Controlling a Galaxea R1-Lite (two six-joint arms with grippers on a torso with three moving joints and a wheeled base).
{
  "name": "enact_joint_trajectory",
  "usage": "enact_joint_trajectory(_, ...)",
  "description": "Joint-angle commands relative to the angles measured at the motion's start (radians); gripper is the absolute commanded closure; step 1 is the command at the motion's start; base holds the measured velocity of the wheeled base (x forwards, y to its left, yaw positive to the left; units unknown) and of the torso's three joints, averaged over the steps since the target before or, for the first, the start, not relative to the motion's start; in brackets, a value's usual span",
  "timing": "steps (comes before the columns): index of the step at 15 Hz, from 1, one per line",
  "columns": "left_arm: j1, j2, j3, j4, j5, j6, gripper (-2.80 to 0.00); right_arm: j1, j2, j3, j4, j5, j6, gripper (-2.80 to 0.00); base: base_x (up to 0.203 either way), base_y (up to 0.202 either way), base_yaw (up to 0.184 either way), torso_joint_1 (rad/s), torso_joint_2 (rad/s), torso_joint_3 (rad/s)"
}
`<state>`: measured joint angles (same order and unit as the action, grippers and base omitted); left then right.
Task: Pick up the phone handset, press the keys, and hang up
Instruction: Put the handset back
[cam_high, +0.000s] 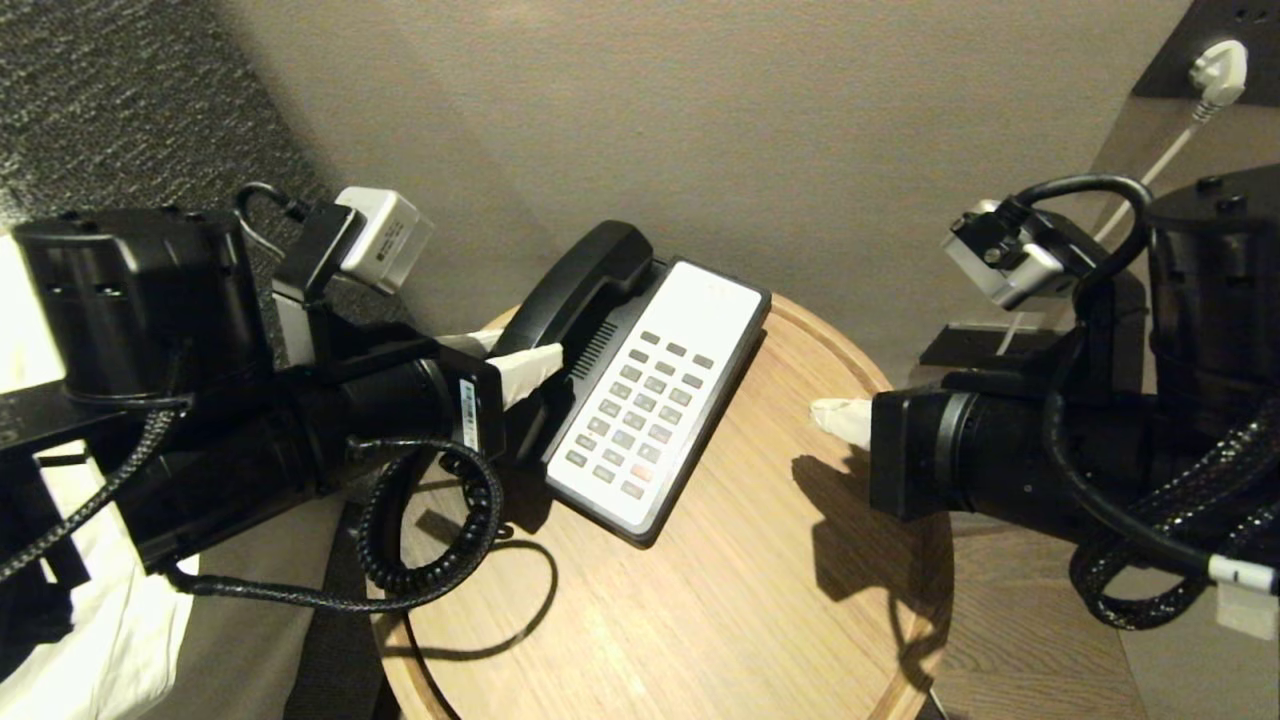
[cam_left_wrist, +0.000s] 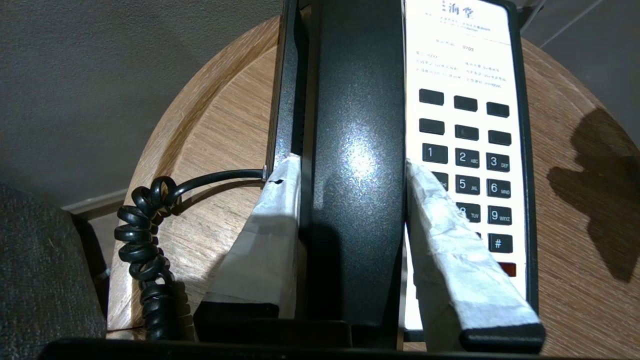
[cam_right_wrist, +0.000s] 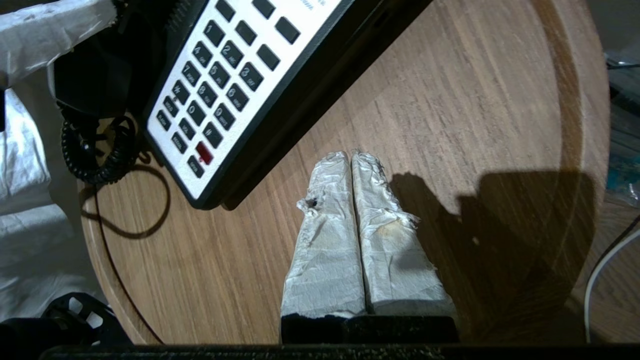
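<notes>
Right now my left gripper (cam_left_wrist: 352, 200) is clamped on the long curved matte-black plastic phone handset (cam_left_wrist: 357, 125), one white-wrapped finger (cam_left_wrist: 272, 235) on its outer flank and the other between it and the keypad. The handset lies along the cradle side of the black-and-white phone base (cam_high: 660, 400), and I cannot tell whether it has lifted clear. From the base's left side its black coiled cord (cam_high: 440, 540) loops over the round wooden table (cam_high: 720, 620). To do this lift well, I judge I should raise the handset straight up off the base, holding it level, so the cord pays out without dragging the base. My right gripper (cam_right_wrist: 351, 165) hangs just beside the base's keypad edge, fingers pressed together around nothing, tips near the tabletop, well placed for pressing keys.
</notes>
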<state>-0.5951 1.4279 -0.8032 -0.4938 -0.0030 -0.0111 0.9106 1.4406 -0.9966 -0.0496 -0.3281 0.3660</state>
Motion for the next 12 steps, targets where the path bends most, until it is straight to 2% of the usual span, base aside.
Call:
enact_joint_trajectory(1,0.003,0.011,0.009,-0.003,0.001,0.0,0.0,0.001,0.0,0.0,-0.001,-0.002,0.001,0.0,0.0,0.0,0.0,0.0,0.0,0.0)
enact_joint_trajectory(12,0.003,0.031,-0.004,-0.035,-0.005,0.044,0.0,0.001,-0.008,0.007,-0.001,-0.002,0.004,0.0,0.0,0.0,0.0,0.0,0.0,0.0)
